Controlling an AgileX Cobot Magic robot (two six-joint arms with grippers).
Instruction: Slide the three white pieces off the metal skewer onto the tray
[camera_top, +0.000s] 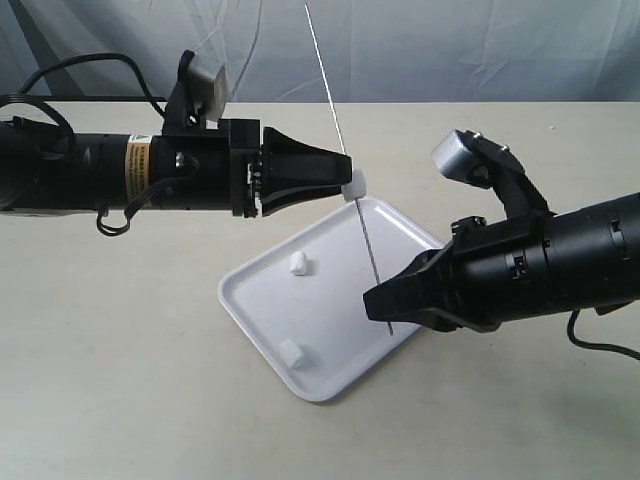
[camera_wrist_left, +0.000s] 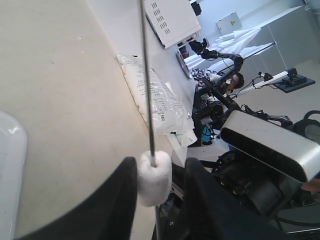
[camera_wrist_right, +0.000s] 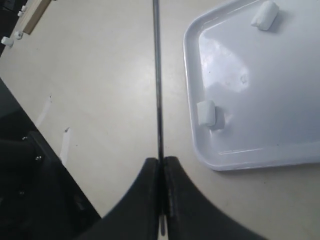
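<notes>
- The last slide appeared to be in hand: two of the three small, soft white cube-like pieces already lay in the glossy white rectangular plastic tray (camera_top: 262, 300), a far loose piece (camera_top: 298, 263) and a near loose piece (camera_top: 292, 352).
- The third white piece (camera_top: 354, 187) sat threaded on the thin silver metal skewer (camera_top: 326, 85), above the tray's far edge.
- The right gripper (camera_top: 375, 305) had its jaws shut tight on the skewer's lower end, holding it steeply tilted over the tray.
- The left gripper (camera_top: 342, 180) had narrowly parted jaws bracketing the third white piece. One touched it and a sliver showed beside the other, so a firm grip could not be told.
- The next move probably called for drawing that piece off the free upper end, then dropping it over the tray.
- Count: three pieces, one skewer, one tray and two grippers, over the beige surface (camera_top: 120, 380).
</notes>
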